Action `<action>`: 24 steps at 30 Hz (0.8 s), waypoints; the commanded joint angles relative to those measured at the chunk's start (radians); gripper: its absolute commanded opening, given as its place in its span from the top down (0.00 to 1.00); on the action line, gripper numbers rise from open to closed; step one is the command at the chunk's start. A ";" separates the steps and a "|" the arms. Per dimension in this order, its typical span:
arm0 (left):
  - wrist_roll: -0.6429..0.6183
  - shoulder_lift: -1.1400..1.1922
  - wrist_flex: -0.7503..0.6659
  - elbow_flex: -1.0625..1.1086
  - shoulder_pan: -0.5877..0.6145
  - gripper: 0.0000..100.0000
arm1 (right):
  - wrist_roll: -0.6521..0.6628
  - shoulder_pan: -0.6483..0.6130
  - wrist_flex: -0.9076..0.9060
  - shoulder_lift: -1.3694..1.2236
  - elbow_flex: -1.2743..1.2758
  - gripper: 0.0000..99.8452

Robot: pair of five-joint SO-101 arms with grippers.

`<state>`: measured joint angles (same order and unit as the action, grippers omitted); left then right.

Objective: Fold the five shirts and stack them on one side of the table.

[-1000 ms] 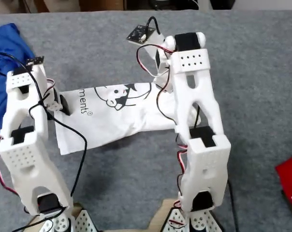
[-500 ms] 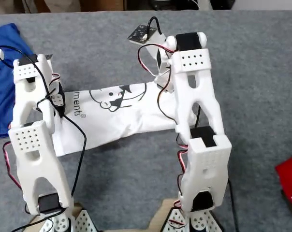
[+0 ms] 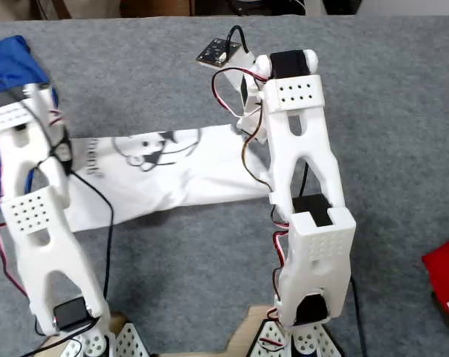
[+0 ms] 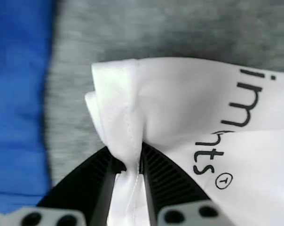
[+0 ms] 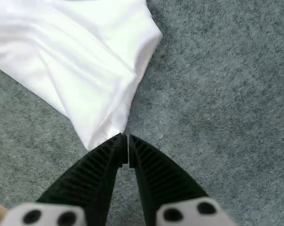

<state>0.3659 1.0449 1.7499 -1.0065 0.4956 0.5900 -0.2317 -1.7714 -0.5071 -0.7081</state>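
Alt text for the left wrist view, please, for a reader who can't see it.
The left gripper is shut on a bunched edge of the white shirt, which bears black print. A blue shirt lies beside it on the grey table.

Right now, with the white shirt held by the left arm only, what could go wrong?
1. The right gripper is shut on nothing and only the left one holds the white shirt; a pull could slip it free.
2. The left gripper is shut on a bunched hem, so the fold may come out creased.
3. The blue shirt lies close beside the left gripper and could get dragged.
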 commanded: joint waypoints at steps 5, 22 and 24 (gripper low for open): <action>0.049 -0.094 0.008 -0.031 0.006 0.98 | -0.011 0.015 -0.015 0.085 -0.001 0.98; -0.106 -0.173 0.008 -0.032 -0.313 0.98 | -0.008 0.145 -0.015 0.173 0.120 0.98; -0.141 -0.199 0.008 -0.031 -0.339 0.98 | -0.003 0.174 -0.014 0.222 0.162 0.98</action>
<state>0.2693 0.9421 1.7438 -1.0065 0.2010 0.5900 -0.1028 -1.7714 -0.4089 -0.5792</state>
